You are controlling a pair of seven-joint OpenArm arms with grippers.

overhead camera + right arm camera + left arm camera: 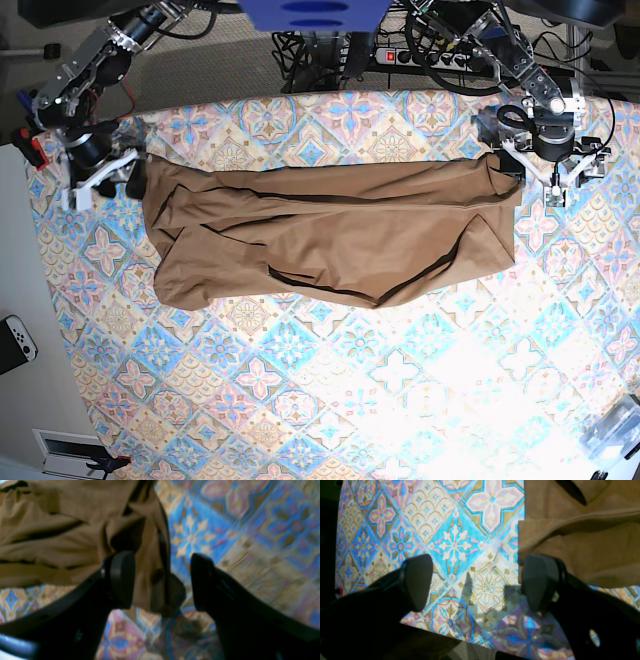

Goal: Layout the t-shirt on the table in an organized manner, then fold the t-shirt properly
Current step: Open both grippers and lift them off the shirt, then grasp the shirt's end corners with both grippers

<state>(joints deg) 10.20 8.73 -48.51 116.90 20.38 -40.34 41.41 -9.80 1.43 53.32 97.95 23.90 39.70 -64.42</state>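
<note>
Tan, limp t-shirt (pixel 330 230) will sag; both end effectors, left (pixel 480 582) and right (pixel 162 580), gape empty; best pinched at its 3 and 9 o'clock corners on the bench (pixel 400 380).

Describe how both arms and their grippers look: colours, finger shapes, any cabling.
The left gripper and right gripper have matte black fingers ending in rounded, dark grey, paddle-like pads. From the base view, both arms are black and silver metal with white brackets near the wrists; a red cable runs along the right arm.
</note>
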